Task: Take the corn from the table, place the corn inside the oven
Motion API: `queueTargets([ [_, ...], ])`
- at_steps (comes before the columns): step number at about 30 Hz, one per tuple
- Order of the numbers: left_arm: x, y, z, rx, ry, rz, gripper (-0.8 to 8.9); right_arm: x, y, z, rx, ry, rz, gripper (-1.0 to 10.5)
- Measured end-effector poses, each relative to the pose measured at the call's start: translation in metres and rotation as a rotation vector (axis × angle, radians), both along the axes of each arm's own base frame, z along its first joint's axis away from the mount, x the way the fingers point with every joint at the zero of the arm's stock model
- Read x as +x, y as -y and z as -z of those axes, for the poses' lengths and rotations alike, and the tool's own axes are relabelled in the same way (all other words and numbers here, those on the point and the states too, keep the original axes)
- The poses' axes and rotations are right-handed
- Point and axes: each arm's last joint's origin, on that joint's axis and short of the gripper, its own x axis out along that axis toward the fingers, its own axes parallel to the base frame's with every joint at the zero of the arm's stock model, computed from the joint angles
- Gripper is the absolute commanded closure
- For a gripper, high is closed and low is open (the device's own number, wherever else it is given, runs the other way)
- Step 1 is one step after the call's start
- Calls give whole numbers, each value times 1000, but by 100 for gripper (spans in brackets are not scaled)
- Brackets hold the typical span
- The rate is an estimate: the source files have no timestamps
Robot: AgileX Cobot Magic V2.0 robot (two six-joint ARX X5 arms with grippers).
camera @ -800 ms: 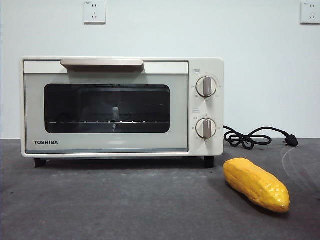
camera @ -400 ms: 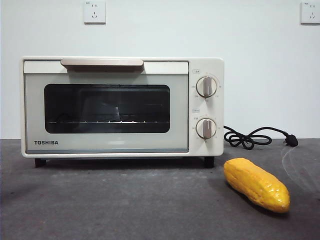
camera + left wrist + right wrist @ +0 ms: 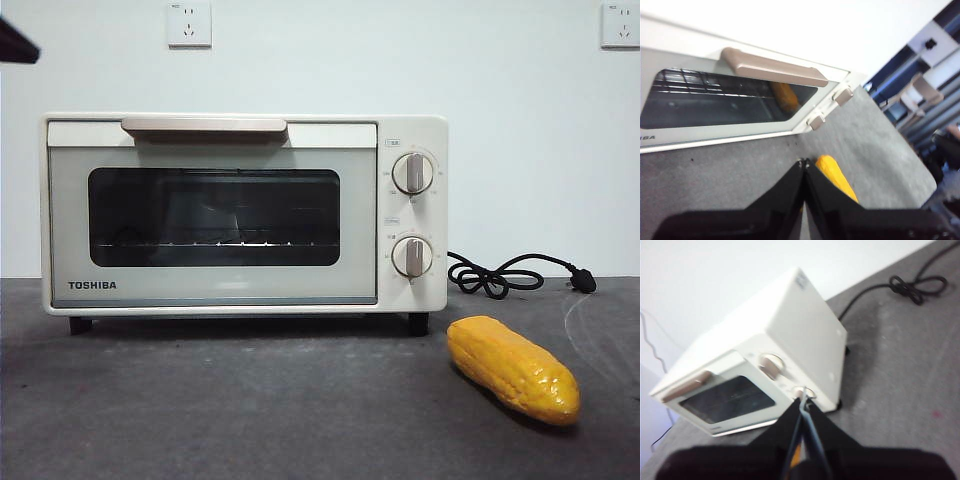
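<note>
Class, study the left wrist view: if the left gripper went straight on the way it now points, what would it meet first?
Probably the oven: the shut left gripper points toward its closed door, below the handle. The corn lies just to one side; depth is unclear, so it might graze that first.

The right gripper [image 3: 802, 402] rose dark from the lower edge, its two jaws pressed together to a narrow tip. Beyond it stood the oven [image 3: 790, 335] on the grey table [image 3: 900, 390], its door closed, the beige handle [image 3: 686, 386] and two knobs [image 3: 771, 365] in sight. A black cord [image 3: 912, 284] lay looped behind it.
</note>
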Motion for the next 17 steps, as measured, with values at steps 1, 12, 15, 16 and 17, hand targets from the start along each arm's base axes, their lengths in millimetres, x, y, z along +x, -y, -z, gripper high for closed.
queueTargets([
  [1,3,1,-5,13,-15,12,819,1,0,-5,-2,5,-16,946],
  [12,30,29,-53,230,-103,182,819,20,-5,-62,-31,-98,-255,946],
  [15,32,38,-59,266,-87,206,819,26,-8,-66,-67,-191,-308,946],
  [16,32,41,-60,279,-82,211,819,28,-11,-67,-83,-225,-335,945],
  [17,32,44,-61,292,-79,215,819,31,-13,-68,-101,-254,-365,945],
])
